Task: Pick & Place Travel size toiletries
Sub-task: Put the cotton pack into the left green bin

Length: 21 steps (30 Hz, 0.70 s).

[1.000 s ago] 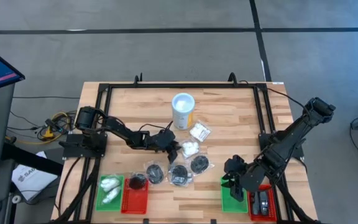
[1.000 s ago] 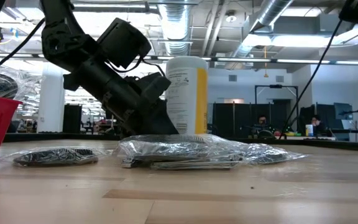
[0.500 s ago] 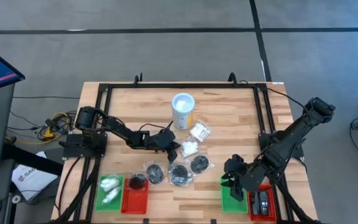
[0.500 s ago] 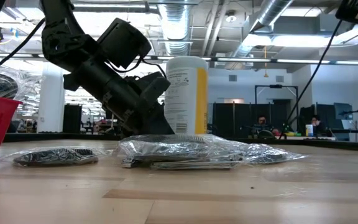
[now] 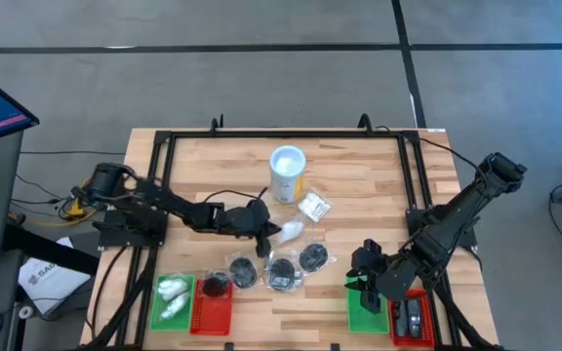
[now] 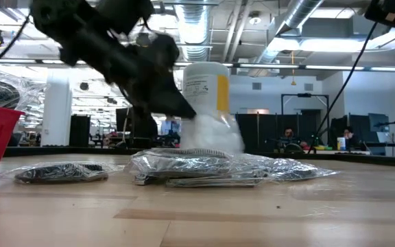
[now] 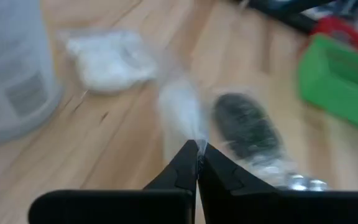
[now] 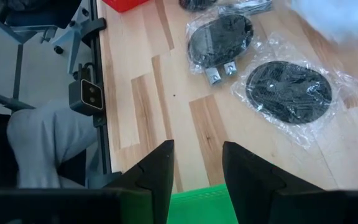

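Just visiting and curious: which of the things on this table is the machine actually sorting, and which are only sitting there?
Part of the job:
- white packet, lifted in the left pincer
- second white packet
- black round packets
- green tray and red tray

Just lying about:
- white tub with a yellow label

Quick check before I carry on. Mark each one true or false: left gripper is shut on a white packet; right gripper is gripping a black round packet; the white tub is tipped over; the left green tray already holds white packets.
1. Left gripper is shut on a white packet: true.
2. Right gripper grips a black round packet: false; it hangs open over the right green tray.
3. White tub is tipped over: false; it stands upright.
4. Left green tray holds white packets: true.
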Each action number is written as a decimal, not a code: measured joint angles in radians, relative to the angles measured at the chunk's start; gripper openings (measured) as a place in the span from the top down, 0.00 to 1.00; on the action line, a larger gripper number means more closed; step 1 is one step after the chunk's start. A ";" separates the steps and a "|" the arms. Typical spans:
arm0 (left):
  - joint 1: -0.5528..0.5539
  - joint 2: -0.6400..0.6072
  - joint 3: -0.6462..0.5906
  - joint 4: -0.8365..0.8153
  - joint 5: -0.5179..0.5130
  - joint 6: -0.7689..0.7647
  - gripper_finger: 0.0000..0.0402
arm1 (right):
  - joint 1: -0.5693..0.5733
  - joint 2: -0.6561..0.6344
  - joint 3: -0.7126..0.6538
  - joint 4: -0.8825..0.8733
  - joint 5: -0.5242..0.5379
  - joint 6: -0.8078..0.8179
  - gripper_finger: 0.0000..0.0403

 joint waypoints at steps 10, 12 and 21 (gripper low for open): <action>-0.114 -0.213 0.001 -0.171 -0.088 0.058 1.00 | 0.000 0.000 0.000 0.000 0.000 -0.001 0.68; -0.135 -0.234 0.001 -0.203 -0.091 0.074 1.00 | 0.000 0.000 0.000 0.001 0.001 -0.013 0.68; -0.255 -0.307 0.000 -0.241 -0.129 0.101 1.00 | 0.000 0.000 0.000 0.000 0.001 -0.026 0.68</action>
